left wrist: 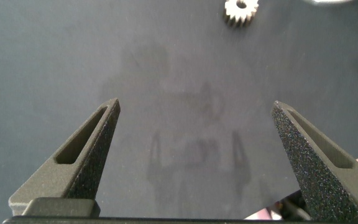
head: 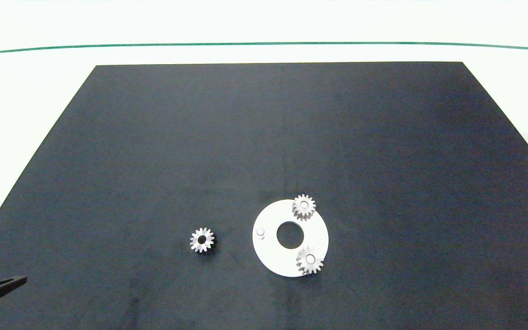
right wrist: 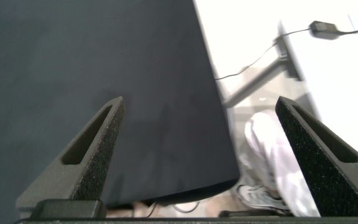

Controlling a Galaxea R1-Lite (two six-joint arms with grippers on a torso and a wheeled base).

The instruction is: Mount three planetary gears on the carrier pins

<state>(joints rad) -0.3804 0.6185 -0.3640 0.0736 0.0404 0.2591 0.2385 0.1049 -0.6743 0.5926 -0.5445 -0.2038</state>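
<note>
Left gripper (left wrist: 196,109), grainy fingers spread wide over matte mat; toothed loose gear (head: 201,239) left of white disc (head: 271,256); 2 gears pinned; right gripper (right wrist: 199,106) wide.

I see two planetary gears (head: 304,206) seated on the white disc (head: 271,250) lower centre, a third (head: 202,239) loose to its left, one carrier pin (head: 260,232) bare.

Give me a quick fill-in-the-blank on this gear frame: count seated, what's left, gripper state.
1. Of the three planetary gears, ____ already sit on carrier pins of the white disc.
2. The loose gear lies flat on the black mat, off the disc on the ____ arm's side.
3. The bare pin carries ____ gear.
4. The left gripper has its fingers ____, holding nothing.

Missing words: two; left; no; open
</note>
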